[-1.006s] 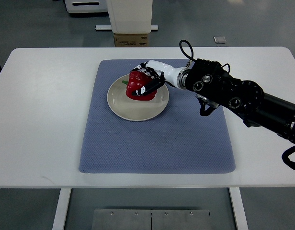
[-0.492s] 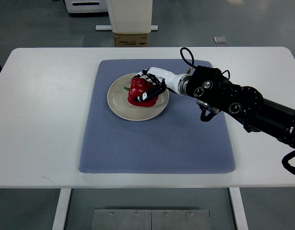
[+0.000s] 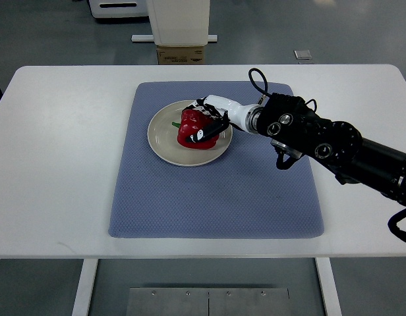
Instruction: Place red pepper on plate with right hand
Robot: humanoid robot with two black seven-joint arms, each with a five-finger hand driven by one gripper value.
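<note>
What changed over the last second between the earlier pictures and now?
The right hand carried the red pepper slightly down the picture and lowered it onto the plate; the forearm shifted the same way. The fingers remain wrapped around the pepper, so no release yet. The plate, the blue mat and the white table stayed put.

text: none legible | labels: none | numbers: none

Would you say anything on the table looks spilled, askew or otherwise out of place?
Nothing stands out. The red pepper sits on the plate with the right hand around it, and the blue mat lies flat on the white table.
</note>
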